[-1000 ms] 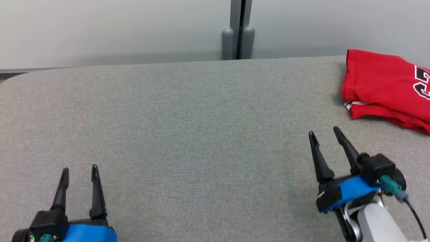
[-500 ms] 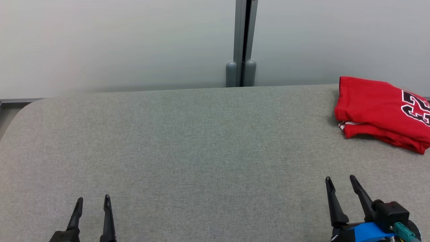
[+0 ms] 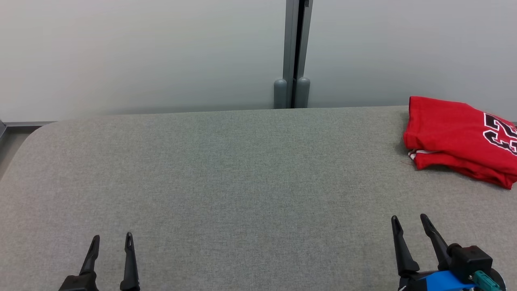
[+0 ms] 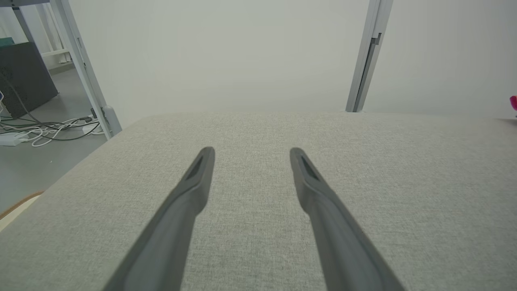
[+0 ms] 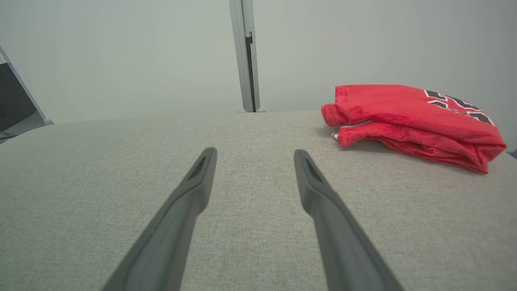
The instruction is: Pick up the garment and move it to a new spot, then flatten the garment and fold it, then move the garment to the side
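One red garment with dark, white-edged lettering lay folded into a compact stack on the grey table. It sat well to the right of the upright grey post and close to the table edge that ran beneath that post. The left fingers hovered over bare cloth far to the left of the post and on the robot's side of it. They were spread apart with nothing between them, as the left wrist view made plain. The right fingers were likewise parted and empty. They sat to the right of the post and much nearer the robot than the post, and they were clear of the garment and not touching it. Since the garment was already doubled over with its layers stacked and was parked off toward one end, the task looked to be at its last step, the move to the side, and that step seemed done. If so, the next move called for little beyond keeping both arms drawn back so no finger caught a fold. Were any straightening wanted, the right arm was the one placed to reach it. By count there were one garment, one table, one post and two pairs of fingers.
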Available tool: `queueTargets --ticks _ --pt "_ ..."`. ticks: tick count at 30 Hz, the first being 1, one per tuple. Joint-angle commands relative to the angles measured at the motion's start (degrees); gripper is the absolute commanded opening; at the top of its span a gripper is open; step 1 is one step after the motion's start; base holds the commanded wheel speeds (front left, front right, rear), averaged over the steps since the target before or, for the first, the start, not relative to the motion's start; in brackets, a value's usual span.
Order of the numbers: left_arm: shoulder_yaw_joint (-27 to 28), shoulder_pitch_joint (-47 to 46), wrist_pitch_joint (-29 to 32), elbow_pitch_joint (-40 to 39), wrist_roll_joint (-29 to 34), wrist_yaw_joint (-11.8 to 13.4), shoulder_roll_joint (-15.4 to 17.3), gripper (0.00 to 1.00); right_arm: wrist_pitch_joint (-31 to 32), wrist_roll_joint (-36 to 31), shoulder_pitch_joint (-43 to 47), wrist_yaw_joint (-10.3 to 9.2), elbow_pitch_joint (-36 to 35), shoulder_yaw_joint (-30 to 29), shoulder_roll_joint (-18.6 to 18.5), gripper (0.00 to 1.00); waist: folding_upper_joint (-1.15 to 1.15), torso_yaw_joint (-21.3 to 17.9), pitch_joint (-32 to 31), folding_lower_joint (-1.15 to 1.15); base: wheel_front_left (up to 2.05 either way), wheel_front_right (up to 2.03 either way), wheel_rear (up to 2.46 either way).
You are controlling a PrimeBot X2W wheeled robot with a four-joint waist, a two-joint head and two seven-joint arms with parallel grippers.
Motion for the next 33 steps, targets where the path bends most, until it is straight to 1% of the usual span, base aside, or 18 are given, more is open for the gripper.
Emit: queueTargets --ticks 1,20,21,26,33 --pt "0.0 -0.81 -0.13 -0.43 -0.11 0.01 0.13 1.0 -0.16 0.57 0.3 0.01 -0.29 0.06 0.05 1.0 0.0 0.07 0.0 0.0 0.0 0.0 0.0" --pt "0.27 -0.61 -0.13 -1.92 0.52 0.4 0.27 1.0 -0.17 1.36 0.64 0.01 0.25 0.27 0.06 1.0 0.0 0.35 -0.05 0.0 0.0 0.0 0.0" --pt "0.07 -0.16 0.0 -1.64 0.17 0.05 0.09 0.0 -0.01 1.04 0.1 0.0 0.08 0.22 0.01 0.0 0.0 0.33 -0.06 0.0 0.0 0.0 0.0" --pt "0.05 0.77 0.5 0.94 -0.22 0.01 -0.38 0.0 0.49 1.32 0.36 0.0 2.31 0.17 0.34 0.0 0.0 0.32 -0.06 0.0 0.0 0.0 0.0" --pt "0.64 -0.95 3.11 1.21 -8.8 -0.03 -0.36 0.0 2.63 9.46 -0.43 0.0 1.98 -0.44 0.3 0.0 0.0 0.28 -0.05 0.0 0.0 0.0 0.0"
